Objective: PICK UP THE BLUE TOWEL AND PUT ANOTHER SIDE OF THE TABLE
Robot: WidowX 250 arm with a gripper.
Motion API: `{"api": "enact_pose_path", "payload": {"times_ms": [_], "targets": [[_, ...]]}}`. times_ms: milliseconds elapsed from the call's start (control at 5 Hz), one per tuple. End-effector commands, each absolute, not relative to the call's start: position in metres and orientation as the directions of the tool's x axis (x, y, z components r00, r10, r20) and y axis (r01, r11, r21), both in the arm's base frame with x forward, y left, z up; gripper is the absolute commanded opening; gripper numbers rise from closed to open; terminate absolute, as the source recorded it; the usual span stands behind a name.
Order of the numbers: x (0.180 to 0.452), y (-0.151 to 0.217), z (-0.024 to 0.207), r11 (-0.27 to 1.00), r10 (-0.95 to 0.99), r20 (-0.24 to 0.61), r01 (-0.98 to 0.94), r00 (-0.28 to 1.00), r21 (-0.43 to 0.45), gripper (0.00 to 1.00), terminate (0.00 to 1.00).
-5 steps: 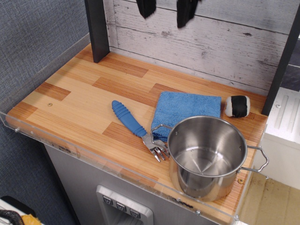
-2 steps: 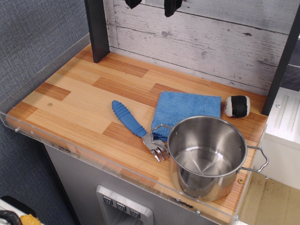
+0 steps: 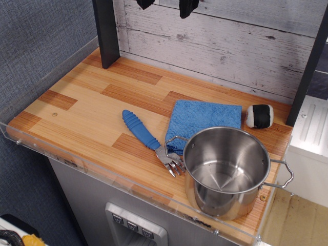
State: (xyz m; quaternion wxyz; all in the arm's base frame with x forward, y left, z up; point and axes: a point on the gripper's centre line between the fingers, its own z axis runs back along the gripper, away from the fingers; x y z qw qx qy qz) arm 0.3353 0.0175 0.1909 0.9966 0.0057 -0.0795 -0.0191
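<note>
Nothing of the task looked done at this moment. The folded, light-blue terry towel (image 3: 202, 120) lay flat on the striped light-and-dark wood bench (image 3: 87, 110), toward the right end and nearer the back edge than the front, untouched and unwrinkled. Its front edge ran behind the rim of the shiny steel pot with two loop handles (image 3: 228, 171), which stood at the front right corner; whether cloth and pot actually touched could not be told. The blue ribbed-handled spork with a metal head (image 3: 151, 141) lay diagonally just beside the towel's left edge, its prongs toward the front edge. A small black-and-white ball-shaped object (image 3: 259, 116) sat close to the towel's back right corner, near the back edge.

The dark gripper (image 3: 163, 5) hung high above the back edge, only its two fingertips showing at the top of the view, spread well apart with nothing between them and well clear of the cloth.

Judging from this, the whole job remained: descent to the towel, a pinch on it, the lift, and the carry to the bare left half of the bench, which offered ample room for the set-down.
</note>
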Motion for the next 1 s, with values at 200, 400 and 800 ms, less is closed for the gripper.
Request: {"api": "enact_pose_path", "payload": {"times_ms": [200, 400, 800], "targets": [[0.3211, 0.0204, 0.2082, 0.999, -0.037, 0.214, 0.034, 0.976, 0.021, 1.0, 0.0], [0.3211, 0.0204, 0.2082, 0.999, -0.037, 0.214, 0.034, 0.976, 0.021, 1.0, 0.0], [0.3211, 0.0204, 0.2082, 0.999, -0.037, 0.214, 0.034, 0.976, 0.021, 1.0, 1.0]]}}
